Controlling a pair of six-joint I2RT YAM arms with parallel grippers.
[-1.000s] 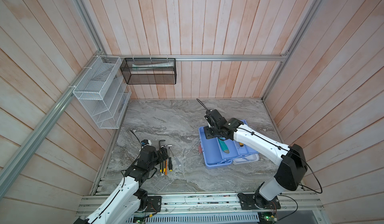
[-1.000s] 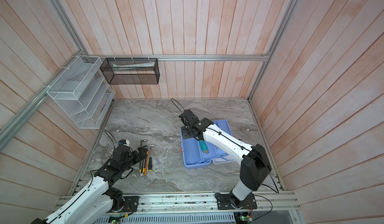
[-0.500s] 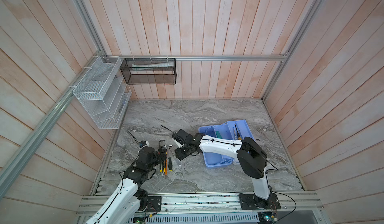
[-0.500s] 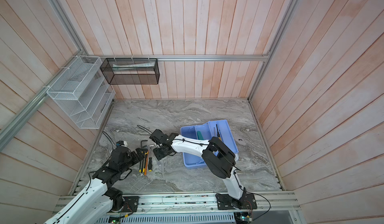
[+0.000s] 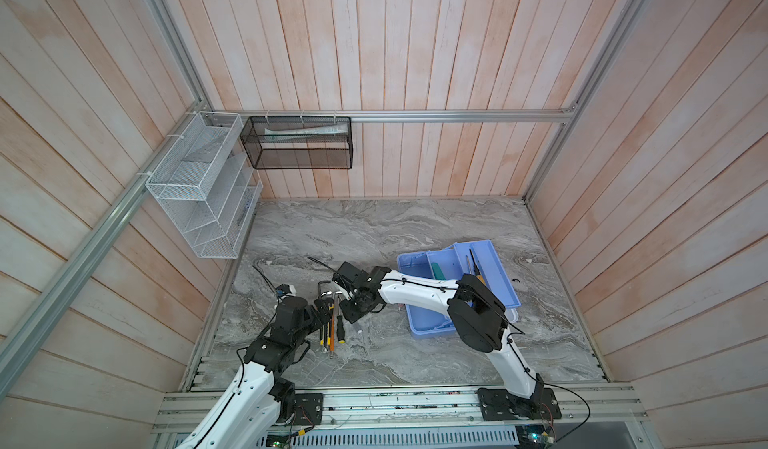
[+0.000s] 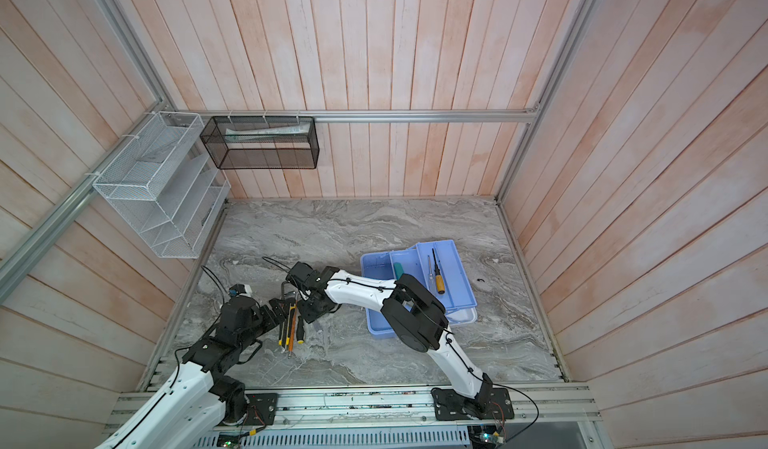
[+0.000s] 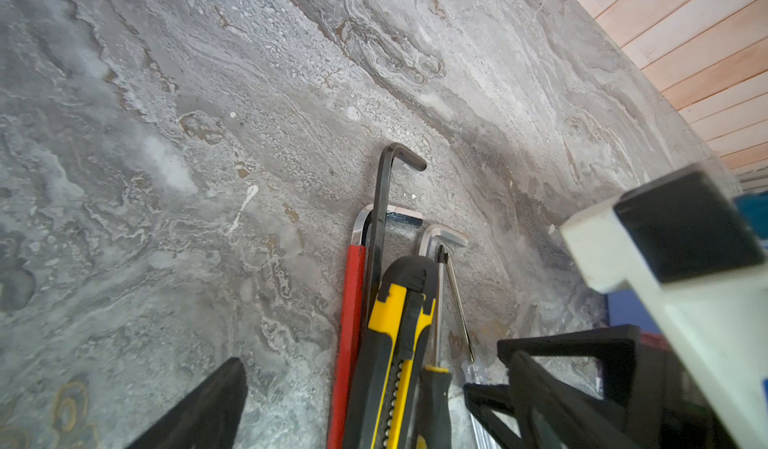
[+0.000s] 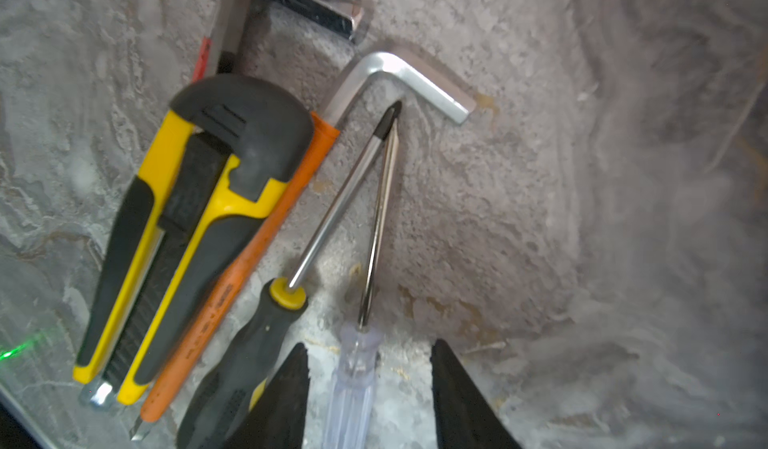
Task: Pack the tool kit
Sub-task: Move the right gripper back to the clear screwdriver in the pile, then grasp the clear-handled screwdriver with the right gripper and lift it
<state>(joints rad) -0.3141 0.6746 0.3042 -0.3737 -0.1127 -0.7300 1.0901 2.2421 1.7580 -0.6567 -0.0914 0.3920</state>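
Note:
The tool kit's light blue base (image 5: 428,322) (image 6: 378,322) stands open at the right in both top views. Its tray (image 5: 490,255) (image 6: 455,260) lies across it and holds screwdrivers (image 5: 473,266). Loose tools lie left of centre: a yellow-black utility knife (image 8: 187,218) (image 7: 395,334), hex keys (image 8: 399,77) (image 7: 386,201), a black-handled screwdriver (image 8: 249,343) and a clear-handled screwdriver (image 8: 353,384). My right gripper (image 8: 370,343) (image 5: 352,309) reaches across and is closing, its fingers either side of the clear handle. My left gripper (image 7: 365,368) (image 5: 321,306) is open above the far ends of the tools.
A white wire rack (image 5: 199,189) hangs on the left wall and a black mesh basket (image 5: 297,143) on the back wall. The wooden walls close in the marble table (image 5: 374,226) on three sides. My two grippers are close together at the tool pile.
My right gripper has swung left from over the toolbox to the pile of loose tools, and its jaws have narrowed somewhat. The left arm has stayed put.

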